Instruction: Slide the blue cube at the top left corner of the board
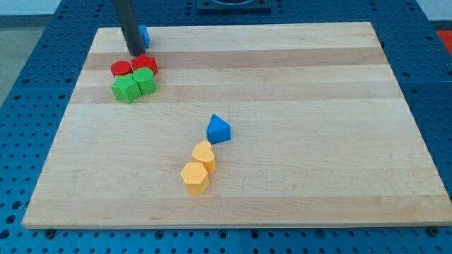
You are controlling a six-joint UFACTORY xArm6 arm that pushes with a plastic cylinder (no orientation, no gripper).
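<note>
Near the desk's (296,176) top left corner, the blue cube (143,33) sits mostly hidden behind the dark rod. My tip (135,53) rests just below the cube, above the red (121,68) and green blocks (127,89). No jaws exist here; the rod ends plain.

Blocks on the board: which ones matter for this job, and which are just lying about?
In the job:
blue cube, mostly hidden behind the rod near the top left corner
my tip, in front of it

Lying about:
two red blocks
two green blocks
blue triangular block
two yellow blocks
</note>
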